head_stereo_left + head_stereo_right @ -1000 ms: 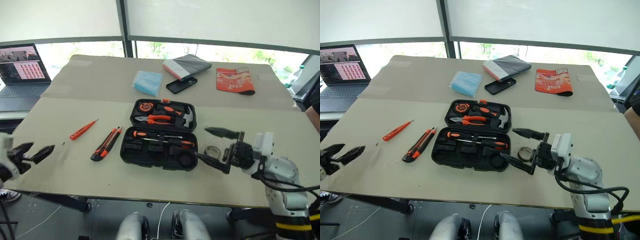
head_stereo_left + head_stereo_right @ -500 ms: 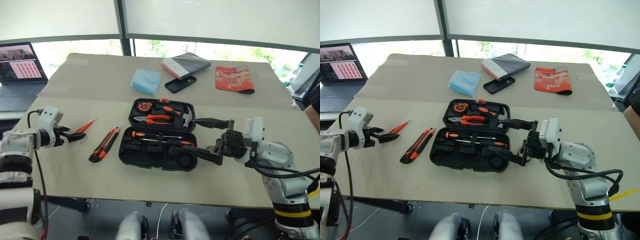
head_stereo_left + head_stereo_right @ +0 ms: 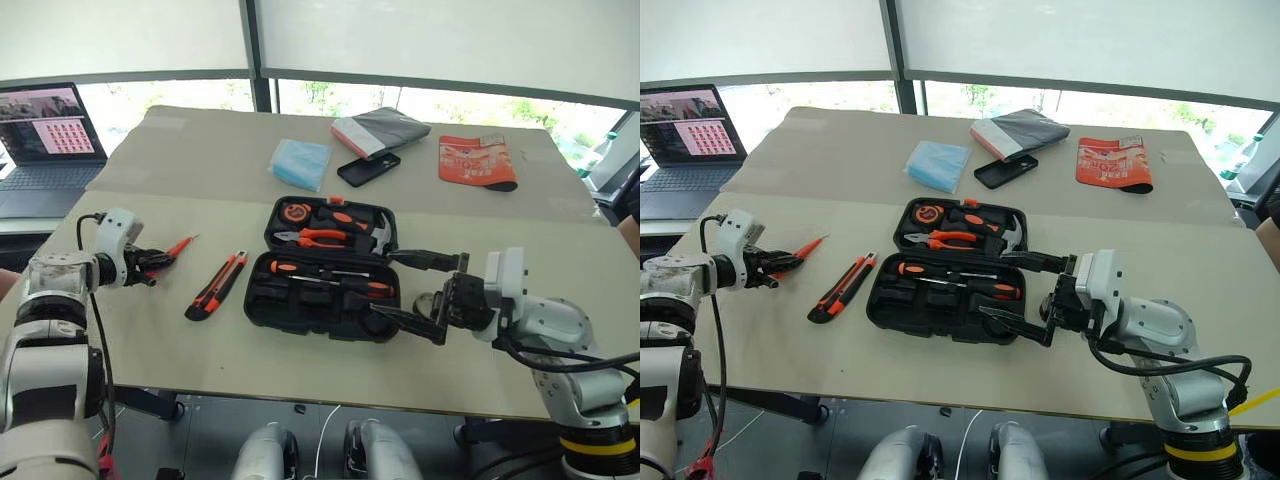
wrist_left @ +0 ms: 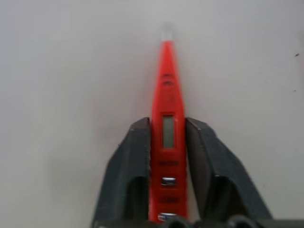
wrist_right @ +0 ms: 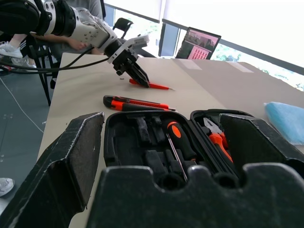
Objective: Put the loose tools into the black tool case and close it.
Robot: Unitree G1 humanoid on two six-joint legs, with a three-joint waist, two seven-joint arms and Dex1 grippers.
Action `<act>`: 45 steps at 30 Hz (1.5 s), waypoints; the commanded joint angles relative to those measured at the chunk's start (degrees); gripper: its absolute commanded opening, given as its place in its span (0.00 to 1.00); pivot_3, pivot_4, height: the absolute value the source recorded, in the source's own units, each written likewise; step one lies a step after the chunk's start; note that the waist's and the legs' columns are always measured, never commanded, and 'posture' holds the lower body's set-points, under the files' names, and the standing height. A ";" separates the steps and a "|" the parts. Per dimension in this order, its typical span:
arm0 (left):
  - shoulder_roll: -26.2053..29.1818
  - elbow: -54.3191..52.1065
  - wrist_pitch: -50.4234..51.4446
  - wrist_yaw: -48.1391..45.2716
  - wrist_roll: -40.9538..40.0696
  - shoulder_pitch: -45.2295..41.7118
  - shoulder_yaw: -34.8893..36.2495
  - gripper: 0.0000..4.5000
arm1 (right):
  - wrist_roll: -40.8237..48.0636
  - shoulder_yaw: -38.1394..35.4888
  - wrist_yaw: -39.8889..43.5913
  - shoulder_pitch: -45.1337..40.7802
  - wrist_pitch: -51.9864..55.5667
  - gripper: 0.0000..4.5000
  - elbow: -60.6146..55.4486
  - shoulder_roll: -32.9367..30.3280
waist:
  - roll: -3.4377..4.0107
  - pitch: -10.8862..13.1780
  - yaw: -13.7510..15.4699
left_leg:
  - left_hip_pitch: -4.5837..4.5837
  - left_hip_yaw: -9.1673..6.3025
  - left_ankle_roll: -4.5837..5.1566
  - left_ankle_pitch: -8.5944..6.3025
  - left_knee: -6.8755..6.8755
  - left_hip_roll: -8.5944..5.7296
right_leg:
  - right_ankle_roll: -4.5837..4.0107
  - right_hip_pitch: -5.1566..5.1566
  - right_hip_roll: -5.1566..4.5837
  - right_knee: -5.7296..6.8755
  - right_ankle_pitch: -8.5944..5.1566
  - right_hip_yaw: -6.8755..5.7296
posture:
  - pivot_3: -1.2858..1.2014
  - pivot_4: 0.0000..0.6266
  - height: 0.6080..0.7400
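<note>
Orange screwdriver [image 4: 167, 137], left of the black tool case [image 3: 325, 270], is now pinched by the left gripper [image 3: 152, 263], previously spread. Right gripper [image 3: 412, 290] stays spread beside the case; transfer can begin.

L gripper [image 4: 165, 142] fingers pinched on thin orange screwdriver [image 4: 166, 133]; R gripper [image 3: 420, 292] fingers spread wide.

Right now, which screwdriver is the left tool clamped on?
The thin all-orange screwdriver, lying on the table left of the case. The two orange-black-handled screwdrivers sit in the case's slots, untouched.
</note>
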 commanded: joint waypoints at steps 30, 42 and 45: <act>-8.21 -49.30 5.24 -18.16 9.07 4.18 -23.16 0.13 | 4.12 -6.51 0.33 8.30 2.25 1.00 -2.03 -5.89 | -0.23 0.13 -0.23 | -0.04 -0.04 0.43 -0.24 0.46 -0.10 | 0.40 0.15 0.06 0.03 0.06 0.17 | 0.52 0.24 1.00; -5.33 -51.44 9.31 -21.87 13.96 3.17 -28.93 0.13 | 4.07 -5.33 -1.22 7.38 3.44 1.00 -2.93 -4.76 | -0.22 0.12 -0.57 | -0.03 -0.04 0.54 -0.30 0.54 -0.09 | 0.46 0.16 0.09 0.03 0.10 0.24 | 0.52 0.24 1.00; -5.26 -52.67 10.30 -22.07 14.68 2.90 -30.21 0.13 | 3.88 -4.99 -1.36 7.16 3.50 1.00 -2.90 -4.51 | -0.22 0.12 -0.68 | 0.01 -0.03 0.54 -0.30 0.53 -0.08 | 0.46 0.16 0.12 0.05 0.10 0.28 | 0.52 0.24 1.00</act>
